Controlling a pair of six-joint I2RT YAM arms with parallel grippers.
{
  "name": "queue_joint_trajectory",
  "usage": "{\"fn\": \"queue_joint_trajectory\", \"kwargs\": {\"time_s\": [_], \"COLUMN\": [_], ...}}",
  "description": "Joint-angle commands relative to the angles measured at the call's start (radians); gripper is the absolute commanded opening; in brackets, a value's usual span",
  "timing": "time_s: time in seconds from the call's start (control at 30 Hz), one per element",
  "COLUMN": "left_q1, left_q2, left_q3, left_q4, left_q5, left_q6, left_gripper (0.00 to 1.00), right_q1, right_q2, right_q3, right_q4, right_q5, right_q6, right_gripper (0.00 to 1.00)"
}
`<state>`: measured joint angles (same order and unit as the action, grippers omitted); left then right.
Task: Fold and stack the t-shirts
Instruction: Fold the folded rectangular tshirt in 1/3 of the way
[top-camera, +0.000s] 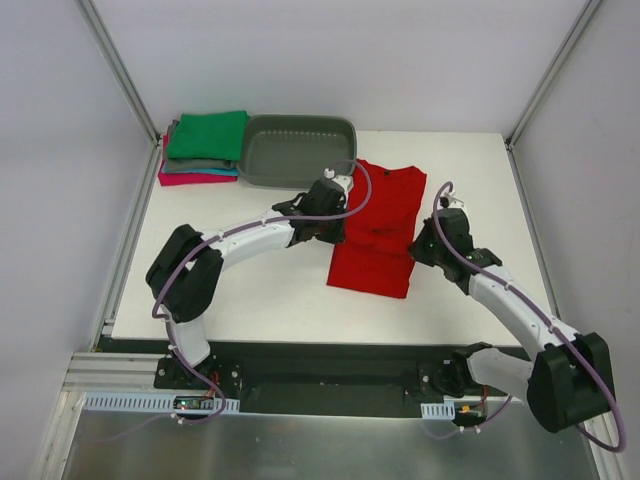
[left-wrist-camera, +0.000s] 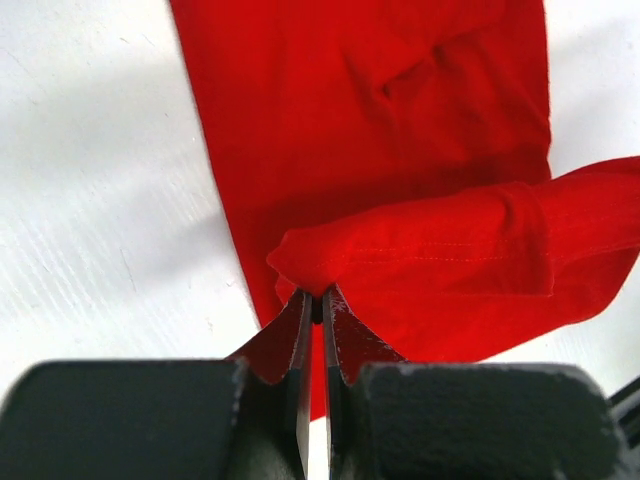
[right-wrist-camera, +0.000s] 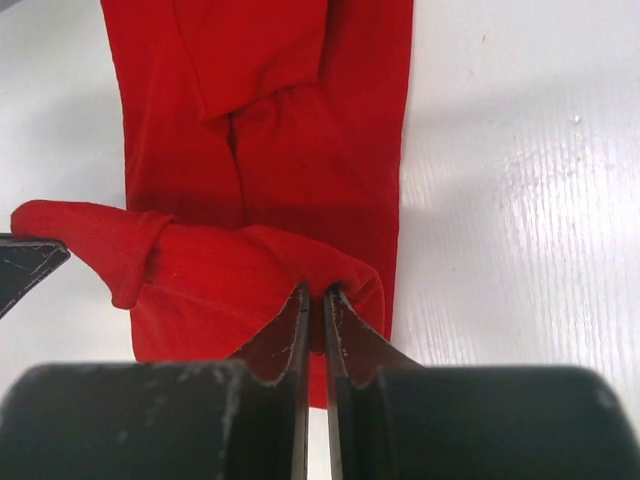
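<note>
A bright red t-shirt (top-camera: 378, 235) lies lengthwise in the middle of the white table (top-camera: 250, 290), with one end lifted and doubled over the rest. My left gripper (left-wrist-camera: 318, 296) is shut on a pinched corner of the red t-shirt (left-wrist-camera: 400, 150) at its left edge (top-camera: 338, 200). My right gripper (right-wrist-camera: 315, 292) is shut on the opposite corner of the same raised fold of the red t-shirt (right-wrist-camera: 270, 130), at the right edge (top-camera: 424, 240). Folded t-shirts are stacked at the back left, green (top-camera: 207, 135) on top and magenta (top-camera: 185, 179) lowest.
A grey oval plastic tub (top-camera: 297, 150) stands at the back between the stack and the red shirt, close to my left wrist. Metal frame posts (top-camera: 120, 70) rise at the table's back corners. A dark fingertip of the left gripper (right-wrist-camera: 25, 265) shows at the right wrist view's left edge.
</note>
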<state>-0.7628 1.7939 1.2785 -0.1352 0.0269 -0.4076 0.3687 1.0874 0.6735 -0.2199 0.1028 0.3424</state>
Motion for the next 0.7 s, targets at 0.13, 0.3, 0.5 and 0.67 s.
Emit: {"fn": "queue_joint_trajectory", "kwargs": {"time_s": [0.13, 0.3, 0.5, 0.67], "left_q1": [0.045, 0.052, 0.063, 0.065], "left_q2": [0.073, 0.13, 0.186, 0.208], "left_q3": [0.093, 0.12, 0.157, 0.217], "left_q4": [-0.006, -0.012, -0.024, -0.093], "left_q5": [-0.036, -0.042, -0.058, -0.046], "left_q6": [0.05, 0.049, 0.041, 0.052], "left_gripper": [0.0, 0.0, 0.02, 0.34], "right_q1": [-0.068, -0.083, -0.094, -0.1], "right_q2": [0.164, 0.242, 0.333, 0.396], "right_q3": [0.11, 0.126, 0.133, 0.182], "right_q4": [0.094, 0.129, 0.166, 0.215], "right_q5": [-0.043, -0.048, 0.043, 0.021], "right_q6": [-0.066, -0.071, -0.097, -0.203], "right_gripper": [0.01, 0.02, 0.05, 0.4]}}
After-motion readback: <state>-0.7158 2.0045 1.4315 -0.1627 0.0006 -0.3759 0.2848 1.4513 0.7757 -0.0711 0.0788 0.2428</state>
